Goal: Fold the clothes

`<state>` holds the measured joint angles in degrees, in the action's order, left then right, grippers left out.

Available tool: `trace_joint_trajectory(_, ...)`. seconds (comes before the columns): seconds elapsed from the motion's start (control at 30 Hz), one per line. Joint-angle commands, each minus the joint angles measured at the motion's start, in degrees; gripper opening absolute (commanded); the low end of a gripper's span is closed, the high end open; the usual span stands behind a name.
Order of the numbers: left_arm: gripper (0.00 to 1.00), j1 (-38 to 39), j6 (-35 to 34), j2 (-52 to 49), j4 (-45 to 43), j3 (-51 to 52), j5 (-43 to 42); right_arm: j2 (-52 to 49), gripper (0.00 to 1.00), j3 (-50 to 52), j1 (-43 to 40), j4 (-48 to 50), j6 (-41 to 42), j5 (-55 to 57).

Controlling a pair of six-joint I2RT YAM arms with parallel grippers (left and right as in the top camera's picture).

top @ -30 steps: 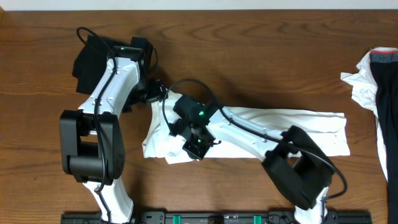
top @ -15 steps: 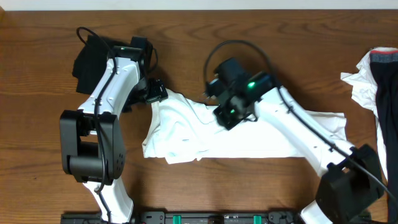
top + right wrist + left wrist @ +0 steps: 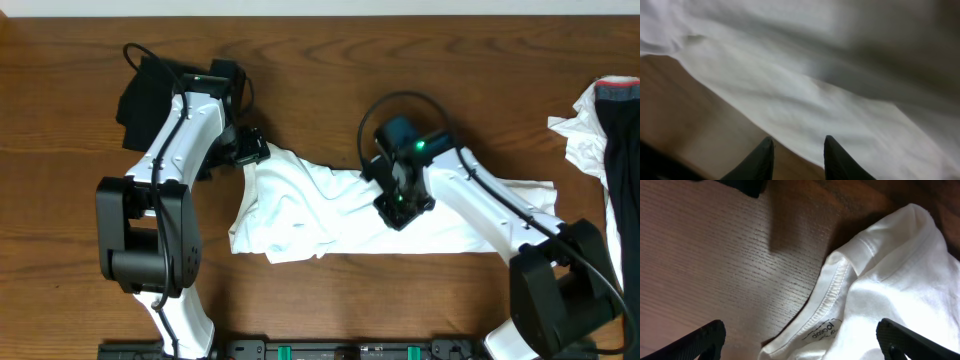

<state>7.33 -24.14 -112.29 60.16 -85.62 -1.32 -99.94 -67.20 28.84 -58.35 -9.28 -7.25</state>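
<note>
— Where's the white T-shirt (image 3: 300, 205)?
— Lying crumpled along the surface (image 3: 400, 80). The left hand (image 3: 800, 337) gapes wide at its collar; the right hand (image 3: 398, 212) hovers over its middle, narrowly parted, nothing pinched.

The bare table (image 3: 420, 60) lies open along its far edge and in the gap between the white T-shirt (image 3: 300, 215) and the clothes pile (image 3: 578, 140) at the right edge. The right arm (image 3: 480, 200) lies across the shirt's middle. The left arm (image 3: 185, 125) and a black garment (image 3: 135, 100) crowd the far-left corner.
</note>
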Motion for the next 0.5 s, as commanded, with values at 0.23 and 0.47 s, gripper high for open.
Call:
trace_joint_trajectory(0.23, 0.98, 0.0, 0.1, -0.8, 0.4, 0.4, 0.0, -0.5, 0.39, 9.9, 0.9, 20.6, -5.4, 4.4)
trace_joint_trajectory(0.47, 0.98, 0.0, 0.1, -0.8, 0.3, 0.4, 0.0, -0.5, 0.43, 9.9, 1.2, 23.0, -5.8, 4.4)
